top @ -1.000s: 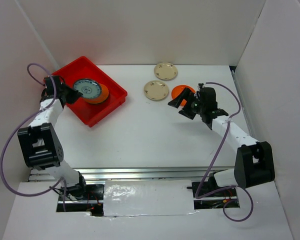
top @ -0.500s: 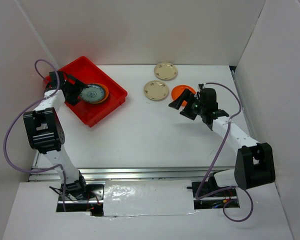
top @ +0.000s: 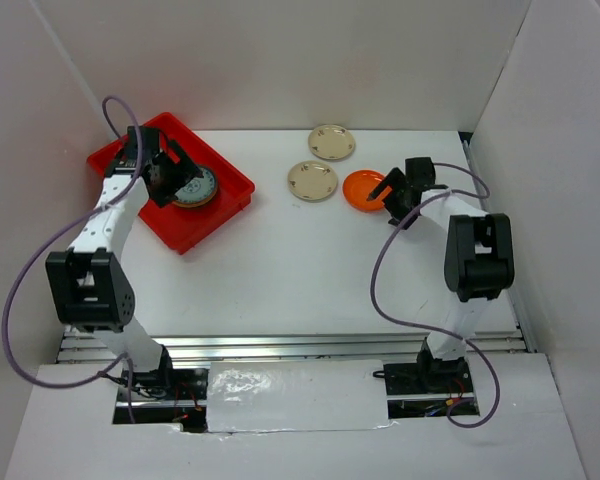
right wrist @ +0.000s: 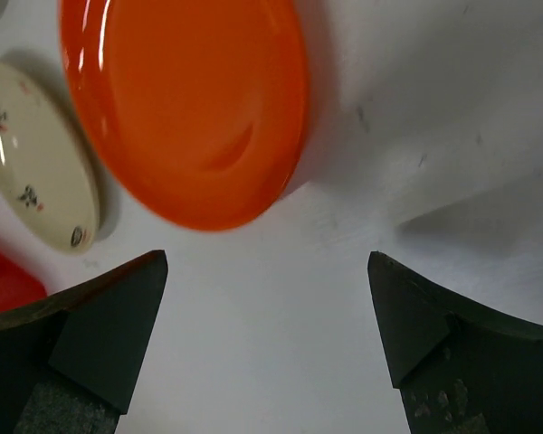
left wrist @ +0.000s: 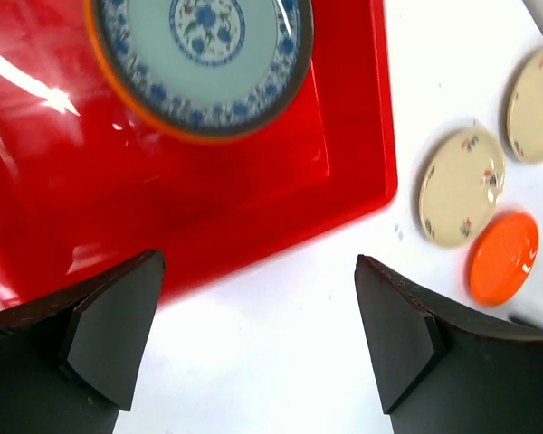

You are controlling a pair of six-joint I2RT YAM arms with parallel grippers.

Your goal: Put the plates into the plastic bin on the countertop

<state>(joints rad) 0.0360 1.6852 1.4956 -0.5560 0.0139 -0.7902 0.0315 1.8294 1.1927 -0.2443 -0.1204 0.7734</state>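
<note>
From above, we see the bin (top: 208, 215) at 10 o'clock on the tabletop (top: 310, 270). The teal plate (top: 195, 187) lies flat inside it. The left fingers (top: 170, 165) hang over it, and we judge it delivered. At 2 o'clock the right fingers (top: 392, 188) sit low at the orange plate (top: 365, 190), on its 3 o'clock side, probably to take its rim. Two beige plates (top: 312, 181) wait near 12 o'clock. White walls (top: 280, 60) close in three sides and a metal rail (top: 290, 345) runs along 6 o'clock.

In the left wrist view, the left fingers (left wrist: 109, 334) are spread wide and hold nothing. The teal plate (left wrist: 204, 54) is at 12 o'clock, stacked on a second orange plate (left wrist: 118, 86) of which only the rim shows, which likely saves floor space in the bin (left wrist: 253, 208). The beige plates (left wrist: 462, 185) and the orange plate (left wrist: 504, 258) are at 3 o'clock, outside the bin.

In the right wrist view, the right fingers (right wrist: 100, 344) are also wide and empty. The orange plate (right wrist: 190, 108) is at 11 o'clock, ahead of the gap and not yet in it. One beige plate (right wrist: 41, 154) is at 9 o'clock. The tabletop (right wrist: 416, 136) is smooth white with faint scuffs, so we expect the plates to slide easily.
</note>
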